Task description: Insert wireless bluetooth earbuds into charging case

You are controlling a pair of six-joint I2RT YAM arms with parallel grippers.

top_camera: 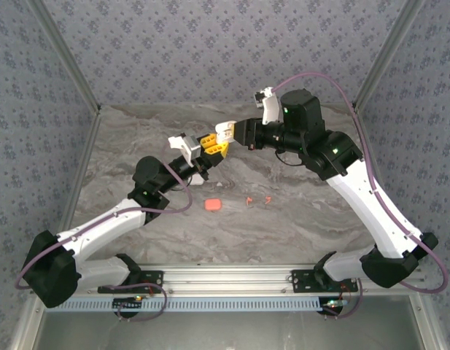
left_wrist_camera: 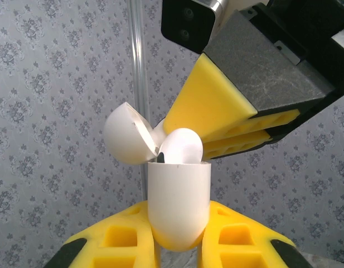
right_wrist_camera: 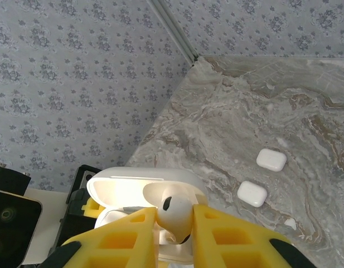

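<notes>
My left gripper (left_wrist_camera: 178, 226) is shut on the lower body of a white charging case (left_wrist_camera: 178, 192), held upright above the table with its lid (left_wrist_camera: 129, 134) swung open to the left. A white earbud (left_wrist_camera: 182, 146) sits at the case's open mouth, its stem hidden inside. My right gripper (right_wrist_camera: 176, 223) is shut on that earbud (right_wrist_camera: 176, 212), and the open case (right_wrist_camera: 139, 187) lies just behind it. In the top view, the left gripper (top_camera: 201, 150) (top_camera: 222, 140) and the right gripper meet above the middle of the table.
Two closed white cases (right_wrist_camera: 271, 159) (right_wrist_camera: 252, 193) lie on the marble table (right_wrist_camera: 244, 117), with a tiny white piece (right_wrist_camera: 290, 223) near them. A coral case (top_camera: 213, 205) and two small coral earbuds (top_camera: 249, 200) (top_camera: 268, 199) lie nearer the arm bases.
</notes>
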